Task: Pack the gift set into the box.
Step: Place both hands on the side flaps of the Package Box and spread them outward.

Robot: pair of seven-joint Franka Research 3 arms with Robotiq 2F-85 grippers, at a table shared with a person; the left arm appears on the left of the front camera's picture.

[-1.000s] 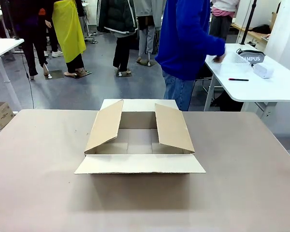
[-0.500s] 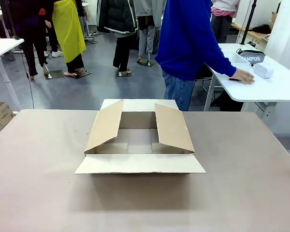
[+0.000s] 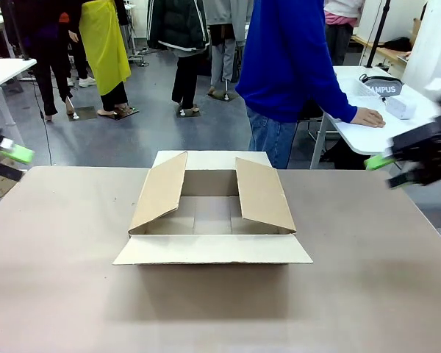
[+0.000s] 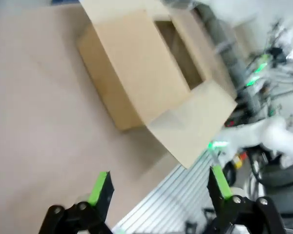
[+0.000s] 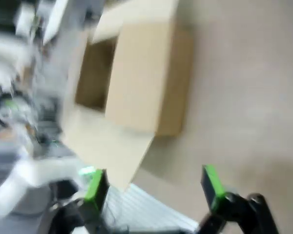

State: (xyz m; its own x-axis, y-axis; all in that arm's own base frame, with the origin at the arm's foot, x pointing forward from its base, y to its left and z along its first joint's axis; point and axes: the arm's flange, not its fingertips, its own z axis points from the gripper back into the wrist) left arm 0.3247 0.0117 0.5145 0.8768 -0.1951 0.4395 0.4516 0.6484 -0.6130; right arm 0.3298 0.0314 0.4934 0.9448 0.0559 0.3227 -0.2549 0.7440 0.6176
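Left end effector and right end effector hang wide open, empty, either side of open-flapped brown cardboard box; person's hand rests near grey "CAMPUS" pouch gift set.

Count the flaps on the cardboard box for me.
4. On the box: far flap folded out flat toward the person, near flap folded out toward the robot, left flap and right flap slanting at the sides.
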